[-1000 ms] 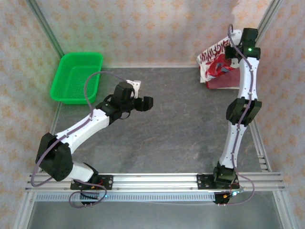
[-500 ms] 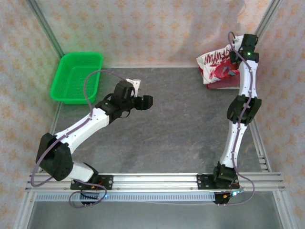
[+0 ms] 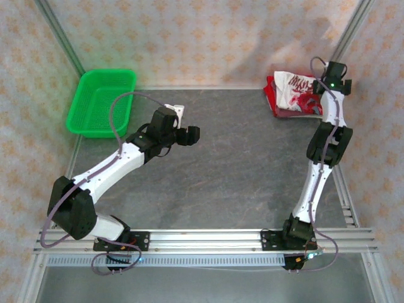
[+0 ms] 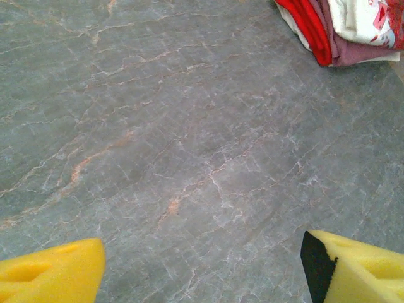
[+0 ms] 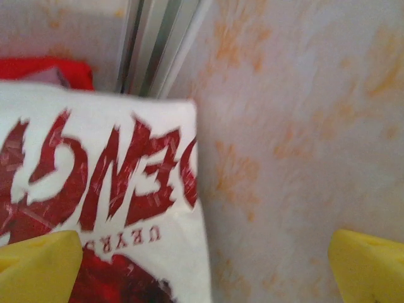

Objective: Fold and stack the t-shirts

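Note:
The white t-shirt (image 3: 295,88) with red lettering lies flat on top of the dark red t-shirt (image 3: 271,96) at the table's back right corner. My right gripper (image 3: 320,93) hovers at the stack's right edge. In the right wrist view it (image 5: 202,268) is open, with the white t-shirt (image 5: 95,183) loose below its left finger (image 5: 38,265) and the dark red t-shirt (image 5: 44,66) peeking out beyond. My left gripper (image 3: 189,134) is open over bare table left of centre. In the left wrist view it (image 4: 202,278) holds nothing, and the stack (image 4: 341,31) lies far off.
A green mesh basket (image 3: 101,101) stands at the back left corner. The patterned back wall (image 5: 303,126) and a metal frame post (image 3: 346,35) stand close behind the stack. Grey marbled table (image 3: 240,164) stretches between the two arms.
The right gripper came down with the hanging white t-shirt and opened. The shirt now lies flat on the dark red one. The left arm has barely moved.

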